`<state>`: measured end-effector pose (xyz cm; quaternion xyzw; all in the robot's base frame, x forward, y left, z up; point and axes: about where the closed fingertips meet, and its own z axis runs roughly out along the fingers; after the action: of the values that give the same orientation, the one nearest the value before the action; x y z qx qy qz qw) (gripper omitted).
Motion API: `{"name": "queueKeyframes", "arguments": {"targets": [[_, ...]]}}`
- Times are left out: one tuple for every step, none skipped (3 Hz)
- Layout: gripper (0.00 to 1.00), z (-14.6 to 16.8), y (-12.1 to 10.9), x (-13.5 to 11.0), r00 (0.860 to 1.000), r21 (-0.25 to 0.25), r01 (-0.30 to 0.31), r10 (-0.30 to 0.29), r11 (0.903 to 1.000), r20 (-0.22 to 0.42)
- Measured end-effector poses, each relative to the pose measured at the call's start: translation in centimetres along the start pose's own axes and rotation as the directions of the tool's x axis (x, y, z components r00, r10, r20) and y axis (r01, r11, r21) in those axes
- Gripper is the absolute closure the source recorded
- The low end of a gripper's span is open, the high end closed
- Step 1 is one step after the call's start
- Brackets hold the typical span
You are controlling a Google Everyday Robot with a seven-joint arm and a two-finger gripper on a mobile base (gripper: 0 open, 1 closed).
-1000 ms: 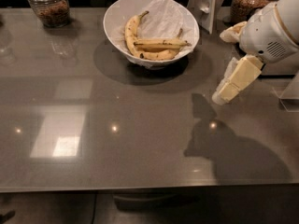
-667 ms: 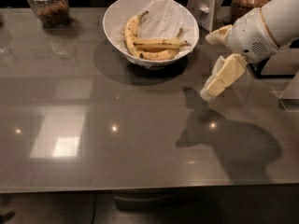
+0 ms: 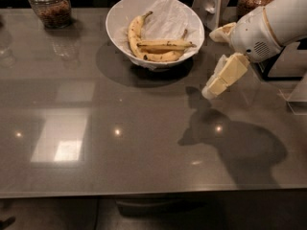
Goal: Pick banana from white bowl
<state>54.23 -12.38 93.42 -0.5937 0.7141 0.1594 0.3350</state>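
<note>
Yellow, slim and nearly straight, the banana (image 3: 165, 44) lies crosswise in the white bowl (image 3: 115, 30) on paper lining. It sits just above a plumper curved banana (image 3: 160, 57), with its left end by a long curved banana (image 3: 133, 32). My gripper (image 3: 212, 89) hangs right of the bowl, low over the bench (image 3: 96, 176) and clear of the rim. It is fully open. Step is the reach. I should clear the rim, drop from above and straddle the slim one mid-length, without pinching the plump neighbour.

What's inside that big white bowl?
Three bananas: a slim straight banana, a long curved one, a plump one, on crumpled paper. The paper hides the bottom of the white bowl. The pincer hangs outside, beside it.
</note>
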Motion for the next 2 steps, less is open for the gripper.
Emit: {"name": "queueKeyframes", "arguments": {"targets": [[0.0, 1.7, -2.6, -1.4, 0.998, 0.031, 0.049, -0.05, 0.9983, 0.04], [0.0, 3.9, -6.4, -3.5, 0.99, 0.06, 0.083, -0.089, 0.9947, 0.111]]}}
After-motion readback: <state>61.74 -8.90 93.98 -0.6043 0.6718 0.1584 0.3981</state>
